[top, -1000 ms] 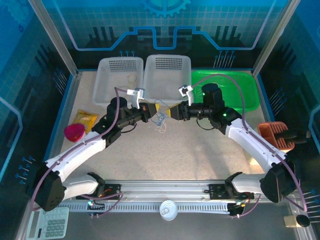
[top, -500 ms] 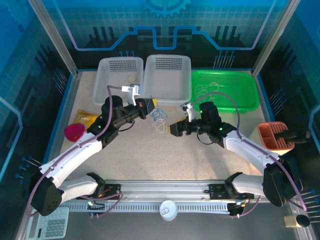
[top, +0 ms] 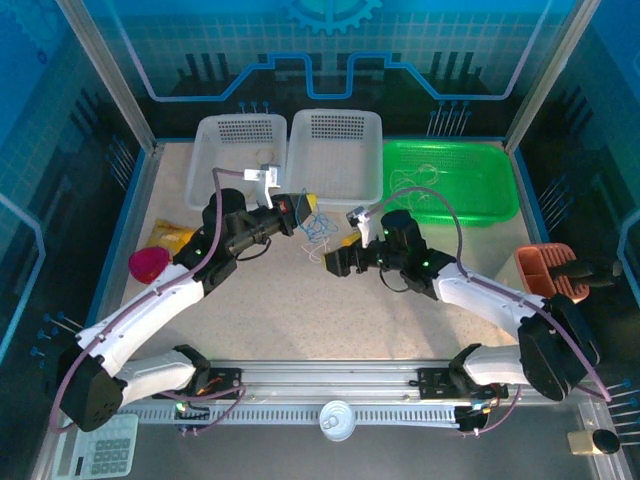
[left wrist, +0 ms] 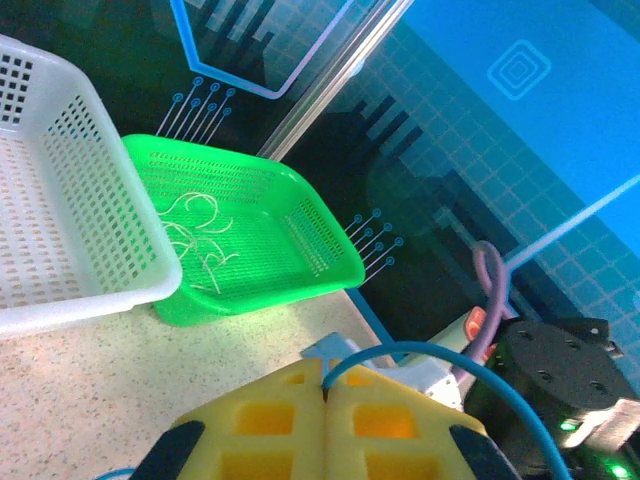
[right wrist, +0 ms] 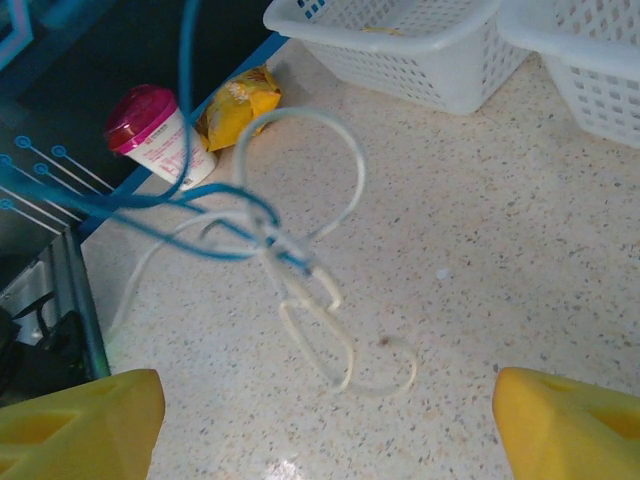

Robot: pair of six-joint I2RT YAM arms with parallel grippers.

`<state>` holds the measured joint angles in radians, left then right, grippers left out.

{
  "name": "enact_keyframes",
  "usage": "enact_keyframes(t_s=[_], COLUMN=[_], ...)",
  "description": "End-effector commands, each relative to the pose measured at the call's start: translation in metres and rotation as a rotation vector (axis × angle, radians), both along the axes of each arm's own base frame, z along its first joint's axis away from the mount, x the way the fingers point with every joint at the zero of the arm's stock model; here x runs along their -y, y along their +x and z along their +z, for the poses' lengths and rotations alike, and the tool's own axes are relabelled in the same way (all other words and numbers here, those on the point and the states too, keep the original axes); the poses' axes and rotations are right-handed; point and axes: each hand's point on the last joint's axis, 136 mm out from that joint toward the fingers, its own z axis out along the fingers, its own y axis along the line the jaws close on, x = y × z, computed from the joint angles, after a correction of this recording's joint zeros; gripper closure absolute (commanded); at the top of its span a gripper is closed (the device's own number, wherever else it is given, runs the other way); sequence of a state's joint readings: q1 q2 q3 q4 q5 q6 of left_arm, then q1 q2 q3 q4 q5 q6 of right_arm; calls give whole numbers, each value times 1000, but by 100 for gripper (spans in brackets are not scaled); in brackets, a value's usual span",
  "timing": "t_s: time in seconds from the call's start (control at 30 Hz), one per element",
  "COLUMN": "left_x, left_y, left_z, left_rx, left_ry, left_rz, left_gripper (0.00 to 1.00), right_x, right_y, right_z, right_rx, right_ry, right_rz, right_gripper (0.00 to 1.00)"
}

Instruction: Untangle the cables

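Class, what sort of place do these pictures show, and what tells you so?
Probably a robot test cell: two arms bolted to a speckled table, blue printed panels walling it in, plastic sorting baskets at the back.

Tally on bench [top: 400,325]: two robot arms, left arm [top: 150,310] and right arm [top: 490,298]. Three baskets, far side: left white basket [top: 222,172], right white basket [top: 335,165], green basket [top: 490,190]. One tangle of cables [top: 318,232], blue and whitish, strand number unclear. One pink-lidded cup [top: 149,264], one yellow packet [top: 172,237], one orange holder [top: 545,270], one calculator [top: 97,450].
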<state>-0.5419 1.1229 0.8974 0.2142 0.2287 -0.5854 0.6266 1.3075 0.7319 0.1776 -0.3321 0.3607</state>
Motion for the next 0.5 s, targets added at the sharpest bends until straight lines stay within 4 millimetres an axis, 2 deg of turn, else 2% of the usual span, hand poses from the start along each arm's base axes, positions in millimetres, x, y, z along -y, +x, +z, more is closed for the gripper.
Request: enact_keyframes(t_s=[0.0, 0.07, 0.13, 0.17, 0.27, 0.3, 0.47], left_x=[5, 6, 8, 9, 9, 9, 3], left_y=[-3, -4, -4, -3, -2, -2, -1], left_z=[21, 19, 18, 18, 19, 21, 45], left_rx=[25, 22, 16, 14, 12, 17, 73], left_ry=[-35, -34, -35, -36, -36, -32, 19], left_rz=[-14, -15, -18, -18, -14, -13, 10], left_gripper=[100, 100, 100, 100, 100, 100, 100], right_x=[-16, -25, -34, -39, -46, -45, -25], right_y=[15, 20, 23, 24, 26, 26, 31], right_z=[22, 25, 23, 22, 11, 5, -36], right_rx=[110, 127, 121, 116, 79, 62, -35], right_ry=[35, 58, 75, 88, 102, 97, 43], right_rz=[2, 11, 35, 53, 75, 71, -43], right_gripper=[13, 13, 19, 29, 90, 100, 100])
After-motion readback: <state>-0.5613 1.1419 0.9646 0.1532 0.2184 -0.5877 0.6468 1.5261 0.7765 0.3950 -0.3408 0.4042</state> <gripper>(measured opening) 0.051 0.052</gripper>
